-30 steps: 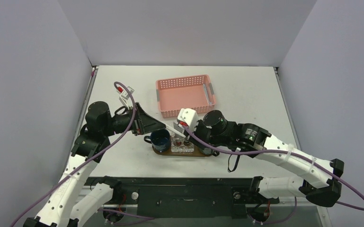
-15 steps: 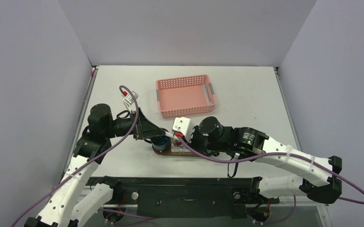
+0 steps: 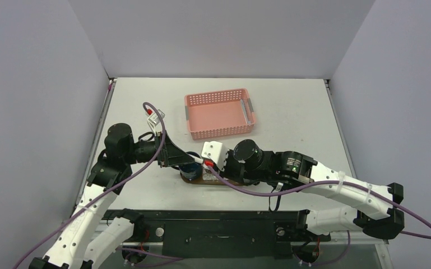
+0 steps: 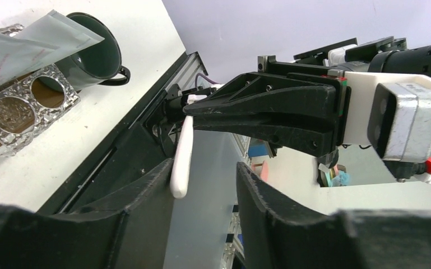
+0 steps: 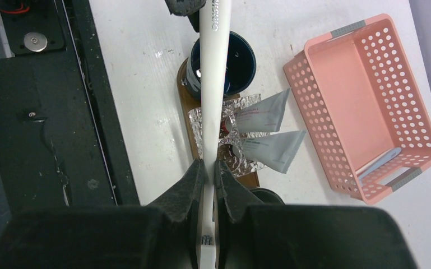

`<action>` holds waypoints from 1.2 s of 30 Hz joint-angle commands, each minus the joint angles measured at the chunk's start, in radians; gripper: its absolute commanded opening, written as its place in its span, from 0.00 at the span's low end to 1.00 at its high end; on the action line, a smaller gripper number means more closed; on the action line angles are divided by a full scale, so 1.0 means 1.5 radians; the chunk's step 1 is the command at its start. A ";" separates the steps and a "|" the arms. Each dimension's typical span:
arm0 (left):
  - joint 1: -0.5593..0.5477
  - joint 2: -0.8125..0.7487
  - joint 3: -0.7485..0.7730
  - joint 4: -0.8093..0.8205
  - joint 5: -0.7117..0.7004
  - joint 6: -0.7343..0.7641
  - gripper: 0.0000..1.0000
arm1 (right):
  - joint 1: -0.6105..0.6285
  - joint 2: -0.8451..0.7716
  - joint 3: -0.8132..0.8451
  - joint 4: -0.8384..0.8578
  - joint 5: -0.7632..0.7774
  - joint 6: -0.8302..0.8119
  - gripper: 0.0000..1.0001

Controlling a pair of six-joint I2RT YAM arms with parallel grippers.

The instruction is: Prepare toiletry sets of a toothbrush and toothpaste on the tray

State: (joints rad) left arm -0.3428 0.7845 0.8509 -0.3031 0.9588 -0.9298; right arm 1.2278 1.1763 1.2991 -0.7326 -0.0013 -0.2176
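Observation:
My right gripper (image 5: 209,163) is shut on a white toothbrush (image 5: 214,67), which it holds level above the tray (image 5: 186,106), a dark brown board. The brush's free end (image 4: 181,162) sits between the fingers of my left gripper (image 4: 204,168). It lies against the left finger, with a gap to the right one, so the jaws stand partly open. From above, both grippers meet over the tray's left end (image 3: 190,179). On the tray are a dark blue mug (image 5: 241,61), a clear holder (image 5: 241,126) and two toothpaste tubes (image 5: 263,112).
A pink basket (image 3: 218,115) stands behind the tray with a pale toothbrush (image 5: 378,162) inside. A second dark cup (image 5: 266,196) sits at the tray's other end. The black base rail (image 3: 213,224) runs along the near table edge.
My left gripper has barely moved by the toothbrush's end and its jaws have narrowed around it. My right arm has moved the brush only slightly.

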 commanded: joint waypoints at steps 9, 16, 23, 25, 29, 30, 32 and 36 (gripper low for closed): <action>0.005 -0.003 -0.011 0.017 0.017 0.021 0.29 | 0.022 -0.001 0.030 0.010 0.041 -0.008 0.00; 0.005 0.000 -0.013 0.024 0.016 0.019 0.21 | 0.036 -0.004 0.029 0.009 0.057 -0.010 0.00; 0.005 -0.002 -0.020 0.029 0.015 0.016 0.02 | 0.047 -0.009 0.026 0.009 0.073 -0.011 0.00; 0.005 -0.003 -0.024 0.037 0.013 0.009 0.00 | 0.050 -0.012 0.024 0.009 0.077 -0.011 0.00; 0.005 -0.008 -0.036 0.063 0.011 -0.009 0.00 | 0.052 -0.022 0.020 0.009 0.088 -0.010 0.20; 0.005 -0.010 -0.037 0.069 0.011 -0.012 0.00 | 0.053 -0.025 0.019 0.009 0.091 -0.010 0.22; 0.005 -0.010 -0.040 0.075 0.011 -0.017 0.00 | 0.052 -0.038 0.010 0.014 0.099 -0.008 0.28; 0.005 -0.012 -0.048 0.094 0.013 -0.036 0.00 | 0.053 -0.088 -0.017 0.038 0.094 -0.004 0.38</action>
State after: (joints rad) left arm -0.3401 0.7818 0.7834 -0.2512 0.9695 -0.9524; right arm 1.2980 1.1366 1.3006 -0.7376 0.1154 -0.2276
